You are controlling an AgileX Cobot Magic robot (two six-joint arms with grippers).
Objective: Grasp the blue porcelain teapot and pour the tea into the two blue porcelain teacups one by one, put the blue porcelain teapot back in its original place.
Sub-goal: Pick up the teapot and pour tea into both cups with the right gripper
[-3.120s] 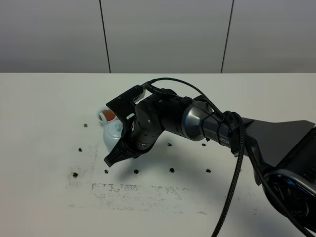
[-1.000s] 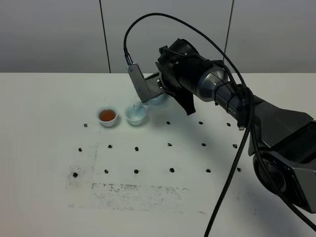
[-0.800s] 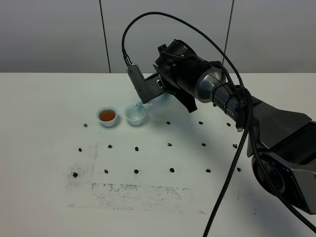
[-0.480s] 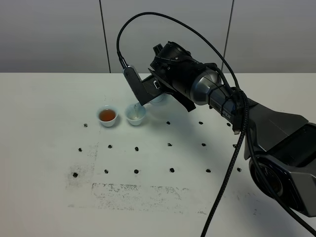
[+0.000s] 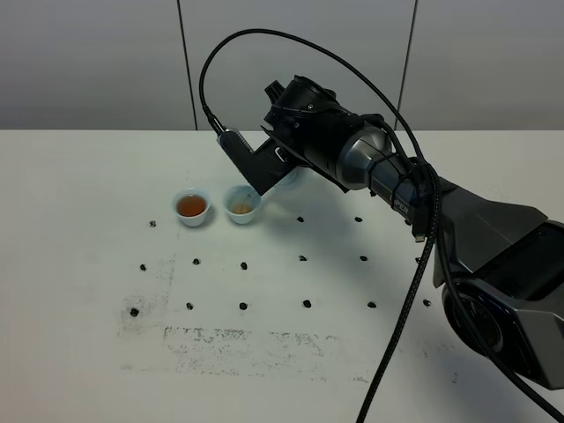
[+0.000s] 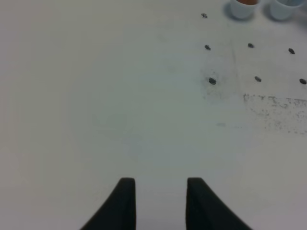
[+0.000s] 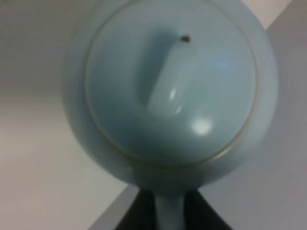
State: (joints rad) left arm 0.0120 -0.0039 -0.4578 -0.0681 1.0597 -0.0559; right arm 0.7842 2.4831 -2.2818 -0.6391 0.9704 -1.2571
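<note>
Blue porcelain teapot (image 7: 168,86): glossy pale sky-blue, small dark speck on the lid. First teacup (image 5: 192,208): pale blue, orange-brown tea. Second teacup (image 5: 242,205): pale blue, fainter amber tea. Table (image 5: 79,370): white, black dot grid, grey speckled smudges. Right arm (image 5: 370,163): black, grey-metal segment.

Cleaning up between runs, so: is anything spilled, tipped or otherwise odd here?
No spill shows. Both teacups stand upright: the left teacup holds tea, the right teacup a little. The teapot hangs tilted in the right gripper, as pouring needs. Only dark scuff marks soil the table.
</note>
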